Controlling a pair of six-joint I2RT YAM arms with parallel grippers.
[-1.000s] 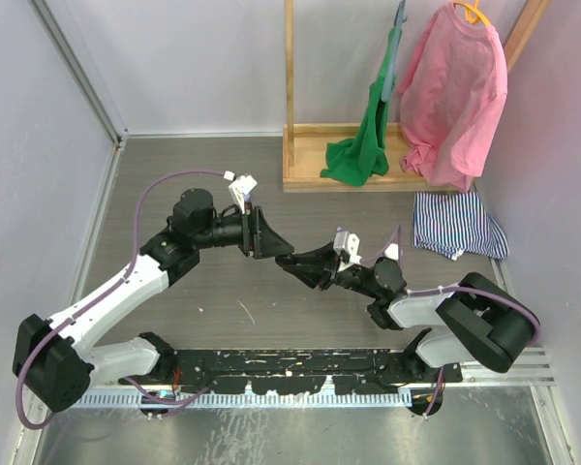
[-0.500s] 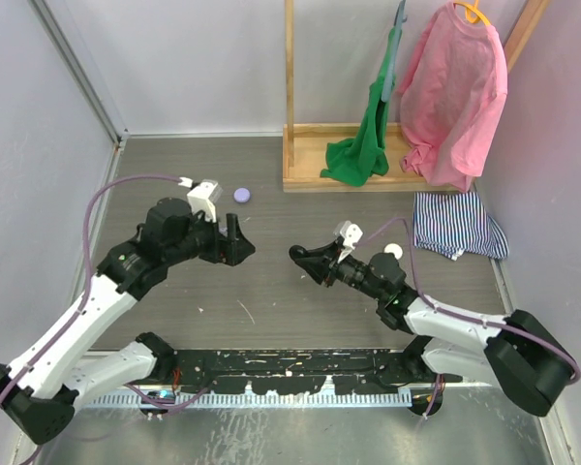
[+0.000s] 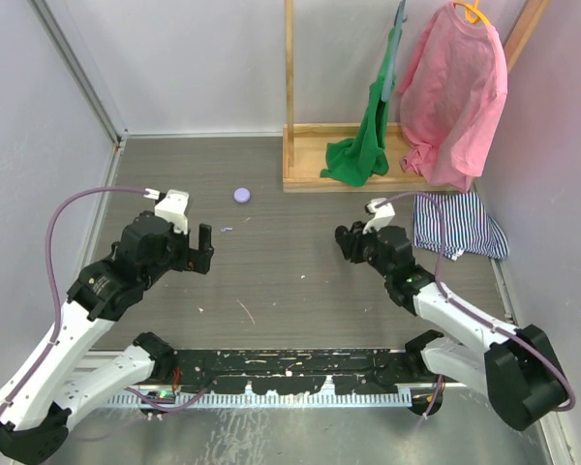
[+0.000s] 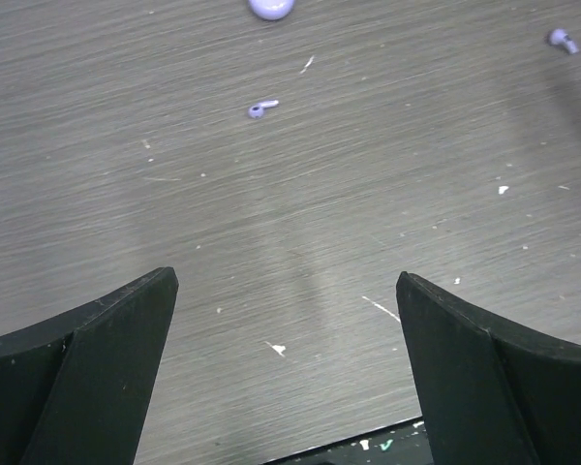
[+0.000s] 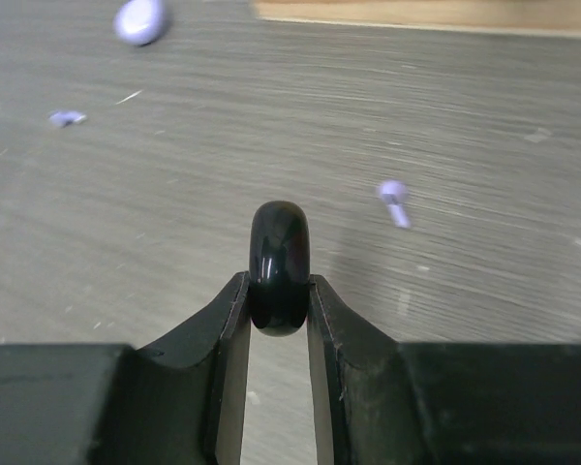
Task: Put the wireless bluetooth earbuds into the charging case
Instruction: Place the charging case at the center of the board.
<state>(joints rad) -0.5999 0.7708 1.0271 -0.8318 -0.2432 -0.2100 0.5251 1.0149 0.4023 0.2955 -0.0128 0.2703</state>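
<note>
Nothing is seated yet. Left gripper (image 4: 286,281) is wide and empty, hanging over the table (image 4: 271,242). Right gripper (image 5: 278,279) is pinched narrow on a glossy black rounded piece (image 5: 279,237). I read it as a case held on edge but can't confirm.

Both lilac buds lie loose on the table. Near earbud (image 4: 261,108) is at 2 o'clock from the left gripper. Far earbud (image 5: 394,199) is at 1 o'clock from the black piece.

Lilac puck case (image 3: 242,194) is at 1 o'clock from the left gripper in the top view, apart from both buds. I can't tell whether its lid is open.

Left to do: pick each bud and seat both.
</note>
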